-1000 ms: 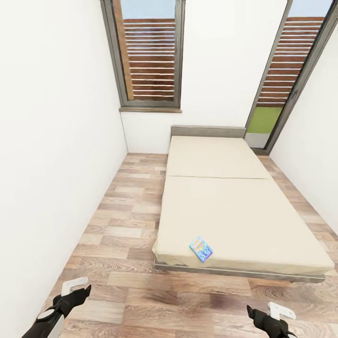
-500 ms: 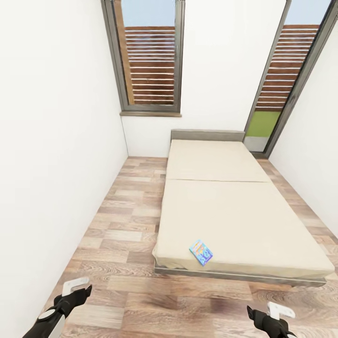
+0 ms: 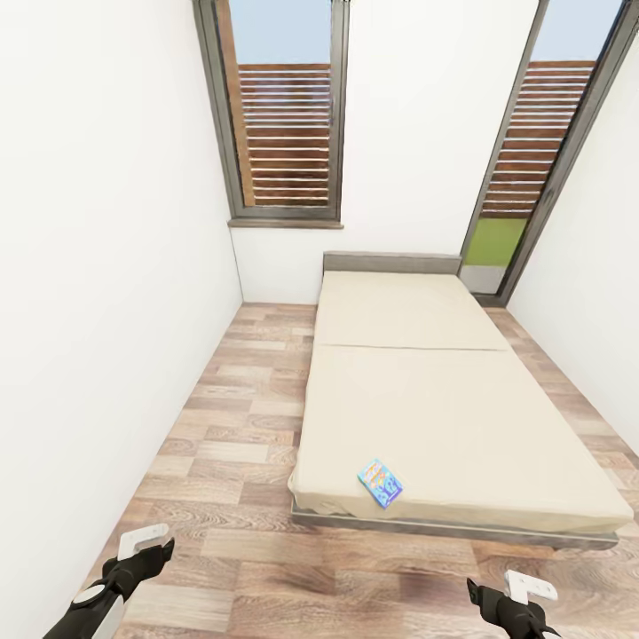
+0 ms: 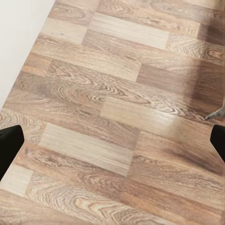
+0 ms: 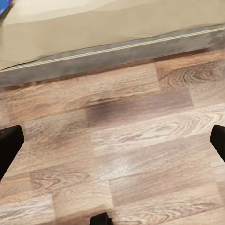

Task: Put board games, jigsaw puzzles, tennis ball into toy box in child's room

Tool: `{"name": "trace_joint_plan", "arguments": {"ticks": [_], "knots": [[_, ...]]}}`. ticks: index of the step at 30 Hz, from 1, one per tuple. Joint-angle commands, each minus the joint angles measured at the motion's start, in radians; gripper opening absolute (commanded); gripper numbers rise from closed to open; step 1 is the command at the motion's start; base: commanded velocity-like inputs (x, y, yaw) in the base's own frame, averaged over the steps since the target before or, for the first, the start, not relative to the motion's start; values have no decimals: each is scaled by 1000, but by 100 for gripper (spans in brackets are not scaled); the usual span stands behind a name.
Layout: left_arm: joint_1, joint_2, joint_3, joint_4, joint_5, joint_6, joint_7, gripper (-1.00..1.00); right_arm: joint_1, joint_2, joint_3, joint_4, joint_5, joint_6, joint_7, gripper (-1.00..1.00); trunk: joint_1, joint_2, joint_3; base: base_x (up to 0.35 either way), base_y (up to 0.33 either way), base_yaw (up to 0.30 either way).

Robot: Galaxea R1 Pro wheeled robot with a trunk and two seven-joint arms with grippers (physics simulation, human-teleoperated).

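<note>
Ahead, we see the bed [image 3: 444, 417] on the plank floor [image 3: 240, 417], one small blue board game [image 3: 380, 482] lying flat near its foot edge. Our left tool [image 3: 142, 548] and right tool [image 3: 508, 596] hang low over the floor, both spread wide, holding nothing.

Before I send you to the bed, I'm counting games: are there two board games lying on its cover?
No, the head view shows just one small blue board game lying near the foot edge of the bed.
</note>
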Motion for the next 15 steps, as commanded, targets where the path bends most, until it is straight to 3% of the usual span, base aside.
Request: {"name": "trace_joint_plan", "arguments": {"ticks": [1, 15], "knots": [[-1, 0, 6, 1, 5, -2, -9, 100, 0, 0, 1, -1, -9, 1, -1, 100, 1, -2, 0, 0, 0, 0], [-1, 0, 6, 1, 5, -2, -9, 100, 0, 0, 1, -1, -9, 1, -1, 100, 1, -2, 23, 0, 0, 0]]}}
